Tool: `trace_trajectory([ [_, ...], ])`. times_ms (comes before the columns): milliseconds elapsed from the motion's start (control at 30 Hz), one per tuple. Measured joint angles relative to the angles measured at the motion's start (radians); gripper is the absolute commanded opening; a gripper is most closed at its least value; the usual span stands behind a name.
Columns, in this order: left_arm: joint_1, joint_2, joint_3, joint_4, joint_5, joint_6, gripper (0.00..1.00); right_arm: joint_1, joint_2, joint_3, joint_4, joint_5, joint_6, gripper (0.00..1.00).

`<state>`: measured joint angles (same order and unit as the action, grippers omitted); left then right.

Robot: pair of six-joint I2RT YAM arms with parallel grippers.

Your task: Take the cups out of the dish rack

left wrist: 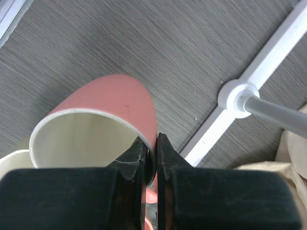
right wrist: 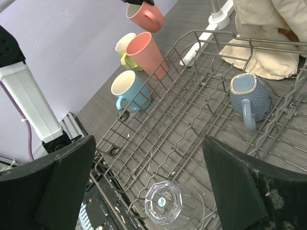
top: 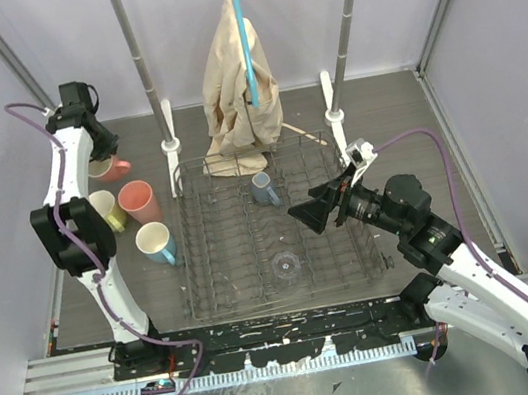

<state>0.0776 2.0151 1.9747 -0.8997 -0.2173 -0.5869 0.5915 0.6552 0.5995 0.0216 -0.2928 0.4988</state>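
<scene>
The dark wire dish rack (top: 191,270) fills the table's middle. In it are a grey-blue mug (top: 264,188) at the back and an upturned clear glass (top: 287,267) near the front. My left gripper (top: 100,152) is shut on the rim of a salmon-pink mug (left wrist: 120,100), tilted low over the table at the far left. A pale yellow mug (top: 106,210), a second salmon-pink mug (top: 139,201) and a light blue mug (top: 156,243) stand left of the rack. My right gripper (top: 309,212) is open and empty above the rack, the glass (right wrist: 168,203) below it.
A silver clothes rail with beige cloth (top: 239,80) stands behind the rack, its white feet (top: 172,157) on the table; one foot (left wrist: 237,98) is right of the held mug. Purple walls close both sides. A metal rail (top: 270,354) runs along the near edge.
</scene>
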Motion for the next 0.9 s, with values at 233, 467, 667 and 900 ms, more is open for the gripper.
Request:
trace_trajectory([
  [233, 0.015, 0.087, 0.032, -0.023, -0.001, 0.003, 0.00, 0.000, 0.011, -0.002, 0.000, 0.002, -0.001, 0.98],
  [467, 0.021, 0.141, 0.070, -0.046, 0.002, 0.008, 0.00, -0.005, 0.026, -0.003, 0.000, 0.004, -0.001, 0.98],
  [667, 0.031, 0.175, 0.076, -0.050, 0.016, 0.010, 0.00, -0.006, 0.026, -0.003, 0.000, 0.004, -0.001, 0.98],
  [900, 0.041, 0.220, 0.096, -0.075, 0.043, 0.011, 0.10, -0.008, 0.035, -0.003, 0.000, 0.004, -0.001, 0.98],
])
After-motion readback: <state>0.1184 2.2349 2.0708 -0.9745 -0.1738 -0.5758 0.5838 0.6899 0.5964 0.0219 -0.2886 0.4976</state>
